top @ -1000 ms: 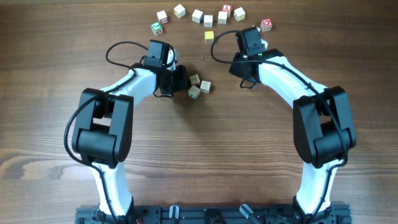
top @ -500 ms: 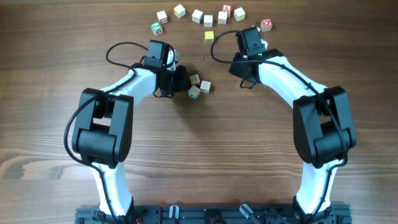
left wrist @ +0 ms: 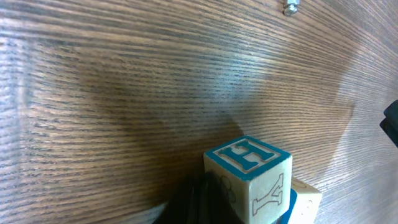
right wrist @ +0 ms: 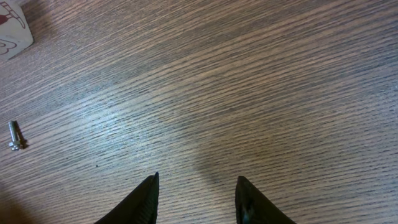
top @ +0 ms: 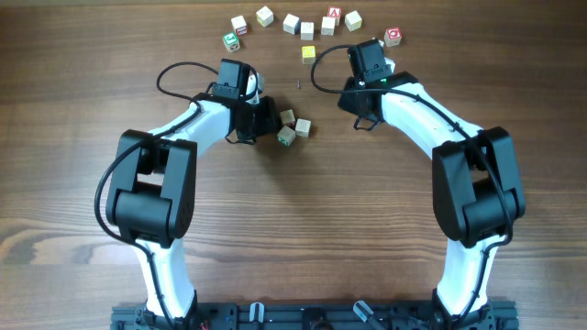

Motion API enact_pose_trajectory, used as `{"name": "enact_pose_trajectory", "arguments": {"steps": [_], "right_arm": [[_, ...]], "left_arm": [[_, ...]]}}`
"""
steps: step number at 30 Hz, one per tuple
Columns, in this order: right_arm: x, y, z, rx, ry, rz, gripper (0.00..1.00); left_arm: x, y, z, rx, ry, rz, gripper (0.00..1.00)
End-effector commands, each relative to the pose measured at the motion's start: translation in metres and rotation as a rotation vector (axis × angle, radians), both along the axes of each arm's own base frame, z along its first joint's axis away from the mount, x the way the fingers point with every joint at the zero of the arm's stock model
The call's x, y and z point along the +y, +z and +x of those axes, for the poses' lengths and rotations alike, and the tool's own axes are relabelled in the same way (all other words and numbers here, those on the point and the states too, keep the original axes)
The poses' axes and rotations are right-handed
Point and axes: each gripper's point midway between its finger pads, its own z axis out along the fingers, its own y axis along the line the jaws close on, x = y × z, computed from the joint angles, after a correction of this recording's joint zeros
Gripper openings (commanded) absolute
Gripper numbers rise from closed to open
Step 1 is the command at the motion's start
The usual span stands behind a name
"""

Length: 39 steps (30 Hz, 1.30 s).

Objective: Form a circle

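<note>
Cube cluster parked right beside the left claw
The three letter cubes are found just inboard of that shut claw, H cube nearest; the right claw is seen open, empty, well apart.

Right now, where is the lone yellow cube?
In the overhead view, the yellow cube sits near the top centre, just below the arc of letter cubes and above a small screw, apart from both.

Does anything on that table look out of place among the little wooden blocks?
Yes: a small metal screw lies loose on the table, a little nearer the arms than the yellow cube. It is the only item there that is not a block, so it looks stray.
</note>
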Motion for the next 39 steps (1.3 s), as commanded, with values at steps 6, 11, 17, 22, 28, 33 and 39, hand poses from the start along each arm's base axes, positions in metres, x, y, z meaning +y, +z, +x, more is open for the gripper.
{"name": "enact_pose_trajectory", "arguments": {"steps": [6,11,17,22,28,33,39], "right_arm": [[-0.002,0.002,0.003,-0.012,-0.017,-0.014,0.4],[-0.002,0.002,0.003,-0.012,-0.017,-0.014,0.4],[-0.002,0.002,0.003,-0.012,-0.018,-0.014,0.4],[-0.002,0.002,0.003,-0.011,-0.018,-0.016,0.4],[-0.003,0.002,0.003,-0.01,-0.019,-0.018,0.4],[-0.003,0.002,0.003,-0.011,-0.019,-0.018,0.4],[-0.003,0.002,0.003,-0.01,-0.019,-0.018,0.4]], "left_arm": [[-0.002,-0.004,-0.004,0.013,-0.006,-0.007,0.04],[-0.003,-0.003,-0.004,0.012,-0.009,-0.013,0.04],[0.0,-0.004,-0.002,0.01,-0.001,-0.009,0.04],[0.02,0.006,0.01,-0.034,0.046,0.036,0.04],[0.026,0.026,0.01,-0.053,0.059,0.033,0.04],[0.016,0.029,0.003,-0.036,0.031,0.004,0.04],[0.009,0.029,-0.002,-0.029,0.014,0.001,0.04]]}}
